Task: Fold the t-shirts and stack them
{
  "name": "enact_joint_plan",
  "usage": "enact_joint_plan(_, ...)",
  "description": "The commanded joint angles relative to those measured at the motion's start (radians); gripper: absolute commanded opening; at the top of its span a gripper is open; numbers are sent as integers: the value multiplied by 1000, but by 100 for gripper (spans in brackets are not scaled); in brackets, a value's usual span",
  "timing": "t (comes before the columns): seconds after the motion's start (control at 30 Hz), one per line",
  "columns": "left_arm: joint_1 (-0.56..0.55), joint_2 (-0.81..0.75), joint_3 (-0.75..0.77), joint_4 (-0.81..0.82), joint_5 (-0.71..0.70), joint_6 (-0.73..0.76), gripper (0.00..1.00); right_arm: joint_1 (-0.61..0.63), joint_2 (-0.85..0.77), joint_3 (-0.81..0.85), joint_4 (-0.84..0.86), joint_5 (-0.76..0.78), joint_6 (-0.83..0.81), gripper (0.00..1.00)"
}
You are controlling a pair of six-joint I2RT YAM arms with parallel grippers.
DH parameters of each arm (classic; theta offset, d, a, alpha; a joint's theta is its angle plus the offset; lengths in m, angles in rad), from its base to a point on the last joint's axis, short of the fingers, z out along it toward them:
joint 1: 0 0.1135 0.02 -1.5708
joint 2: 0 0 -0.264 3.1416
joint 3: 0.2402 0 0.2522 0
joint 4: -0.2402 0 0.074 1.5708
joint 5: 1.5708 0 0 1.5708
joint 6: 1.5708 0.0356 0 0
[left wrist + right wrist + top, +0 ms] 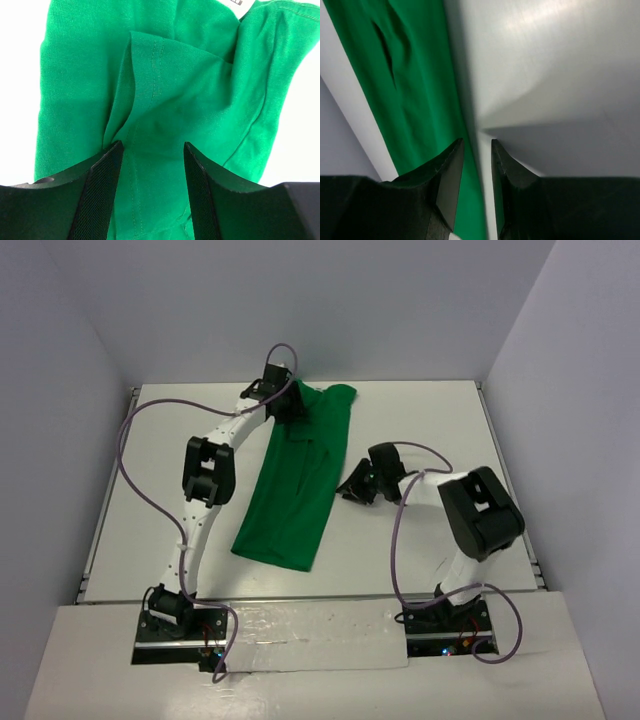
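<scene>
From the overhead camera I see the green t-shirt (pixel 295 485) lying on the white table (pixel 430 430) as one long band folded lengthwise. It runs from the upper middle of the frame down and slightly left toward the lower middle. Its far end, at the top, is rumpled and wider. Its near end is a flat, straight hem.

My left arm stretches up the left side of the frame, and the left gripper (pixel 288 405) sits on the shirt's far end, at its left corner. In the left wrist view that gripper (pixel 150 160) is spread fairly wide. The two black fingers (pixel 105 192) stand apart with green cloth (pixel 165 100) filling the gap and everything above them. A stitched hem fold sits just above the gap, and a crease of fabric gathers at the tip of the left finger. I cannot tell whether the pads are pressing the cloth.

My right arm bends in from the lower right, and the right gripper (pixel 348 490) is just beside the shirt's right edge, about halfway along it. In the right wrist view it (pixel 477 150) is narrow, with only a slim gap between its fingers (pixel 512 190) and nothing pinched there. The shirt (pixel 415 90) runs down the left of that frame and bare table (pixel 545 75) fills the right. The tips sit right at the cloth's edge.
</scene>
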Motion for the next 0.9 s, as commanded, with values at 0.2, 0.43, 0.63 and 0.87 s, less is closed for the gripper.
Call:
enact_joint_plan(0.2,78,59,129,62,61,-113,60,-86,125,249,-82,18,-52,64)
enact_joint_plan(0.43,62,-385,-219,167,63,-100,71,13,-170,-32,-79,32,-91,78)
enact_joint_plan(0.63,39,-785,-563,130,-43,-88,73,224,-272,-289,66,29,83,76)
enact_joint_plan(0.87,39,-1146,-973,136,-158,-135,72,384,-60,-240,215,-87,105,52)
